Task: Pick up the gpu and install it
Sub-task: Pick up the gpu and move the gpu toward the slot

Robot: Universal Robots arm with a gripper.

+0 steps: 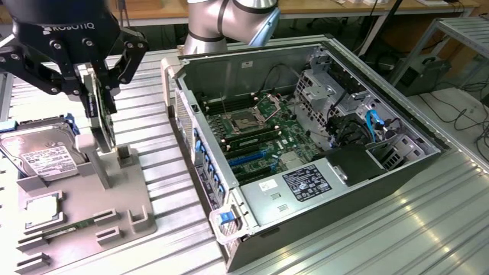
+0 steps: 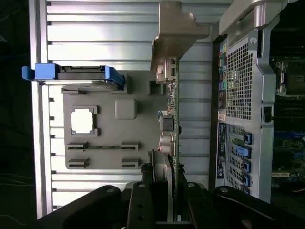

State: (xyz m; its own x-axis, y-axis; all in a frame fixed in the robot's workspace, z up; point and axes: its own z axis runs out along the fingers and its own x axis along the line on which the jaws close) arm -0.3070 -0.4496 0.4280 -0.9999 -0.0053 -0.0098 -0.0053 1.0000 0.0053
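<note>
Exterior view: high, oblique, distant. Wrist view: close, straight down. Shared: grey fixture [image 1: 80, 215].

**Gripper clamped, pointing down**

At the upper left of the exterior view, the black gripper [image 1: 99, 94] hangs straight down. Its fingers [image 1: 126, 57] press on both faces of the gpu [image 1: 105, 123]. The grey arm [image 1: 221, 23] bends at top centre.

End effector [image 1: 90, 89]: black body, jointed black fingers [image 1: 42, 71], silver screws, white "ROBOTIQ" lettering. Arm [image 1: 228, 23]: silver-grey tubular segments.
</note>
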